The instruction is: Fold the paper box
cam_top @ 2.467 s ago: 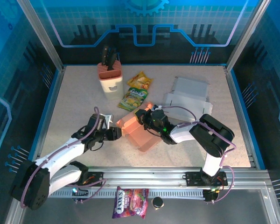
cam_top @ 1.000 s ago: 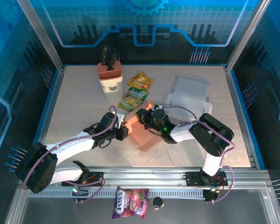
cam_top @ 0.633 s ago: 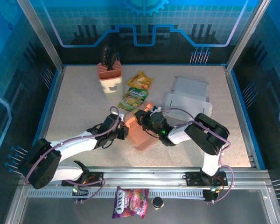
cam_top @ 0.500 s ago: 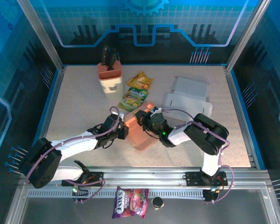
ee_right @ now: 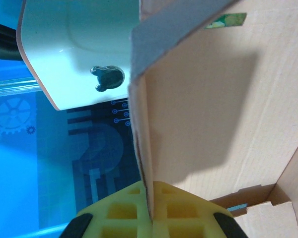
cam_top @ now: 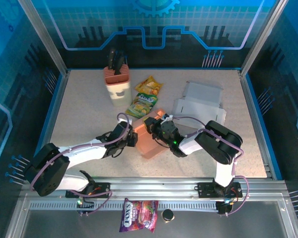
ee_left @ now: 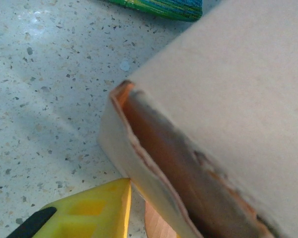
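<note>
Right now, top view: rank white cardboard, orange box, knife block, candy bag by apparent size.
1. white cardboard
2. orange box and knife block: about alike, and the box is partly hidden, so no ranking between them
3. candy bag

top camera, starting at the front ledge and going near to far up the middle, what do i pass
candy bag → orange paper box → green snack packet → yellow snack packet
</note>
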### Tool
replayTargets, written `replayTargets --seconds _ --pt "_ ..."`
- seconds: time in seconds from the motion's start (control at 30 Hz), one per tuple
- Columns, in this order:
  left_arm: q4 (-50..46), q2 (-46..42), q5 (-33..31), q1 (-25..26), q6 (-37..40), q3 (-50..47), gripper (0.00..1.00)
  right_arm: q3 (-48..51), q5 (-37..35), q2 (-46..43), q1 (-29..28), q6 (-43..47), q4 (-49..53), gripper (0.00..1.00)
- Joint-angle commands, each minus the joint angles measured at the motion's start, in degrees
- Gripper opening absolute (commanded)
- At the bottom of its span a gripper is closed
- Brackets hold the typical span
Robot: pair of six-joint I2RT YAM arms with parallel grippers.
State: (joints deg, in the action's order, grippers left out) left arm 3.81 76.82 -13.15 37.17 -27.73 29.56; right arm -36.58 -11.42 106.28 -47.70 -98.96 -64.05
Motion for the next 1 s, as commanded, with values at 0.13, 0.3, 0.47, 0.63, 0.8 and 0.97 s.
replayTargets --seconds 0.13,0.3,0.47,0.63,0.8,0.97 --pt "2.40 2.68 -5.27 0.62 -3.38 2.34 0.23 0.20 0.35 1.08 -1.69 -0.42 1.64 0.00" --pt "2.43 3.90 -6.50 1.11 -4.89 3.20 0.14 -0.07 0.12 1.12 -1.78 -1.04 1.80 0.00" --pt "1.85 4.61 -7.92 1.76 -6.83 4.26 0.00 -0.51 0.23 1.26 -1.85 -1.40 2.24 0.00" --pt "1.48 4.70 -8.72 2.22 -8.12 4.98 0.00 -0.69 0.00 1.61 -1.80 -1.96 2.50 0.00" --pt "1.03 5.27 -9.38 2.70 -8.86 5.59 0.00 -1.12 -0.27 0.91 -1.83 -2.64 4.20 0.02" --pt "-0.48 4.60 -8.78 2.85 -8.71 6.12 0.00 -0.47 -0.97 -2.35 -1.68 -3.13 8.49 0.27"
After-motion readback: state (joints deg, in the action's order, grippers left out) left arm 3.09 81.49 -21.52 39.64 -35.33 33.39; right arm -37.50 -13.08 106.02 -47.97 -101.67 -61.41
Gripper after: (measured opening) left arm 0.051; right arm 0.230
